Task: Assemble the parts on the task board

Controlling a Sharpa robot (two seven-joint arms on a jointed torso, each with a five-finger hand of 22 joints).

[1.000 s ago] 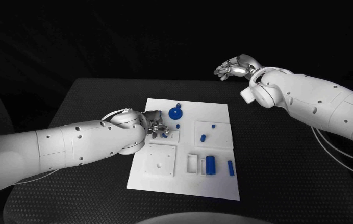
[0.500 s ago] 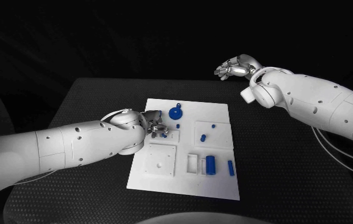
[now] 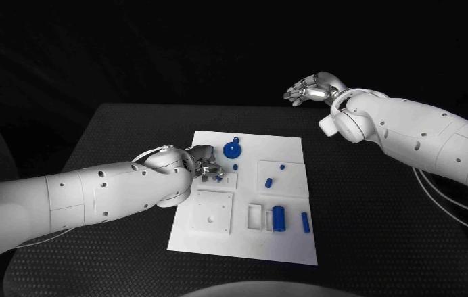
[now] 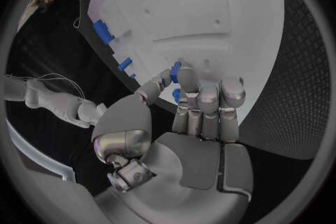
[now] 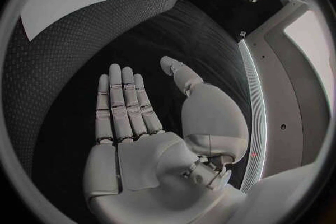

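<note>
Left hand [image 4: 199,123] over task board [image 4: 210,5]

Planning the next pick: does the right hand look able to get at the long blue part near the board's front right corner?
Probably yes: the right hand is open, raised beyond the task board, and nothing covers the long blue part.

No readable text anywhere, tbh. Task board [image 3: 288,243] plain white, no labels or numbers. Blue parts [image 3: 279,218] unmarked. Arms and both hands: no brand, no logo legible. Worktop [image 3: 370,243] just black textured surface, no signs. Wrist views same story, nothing to read.
</note>
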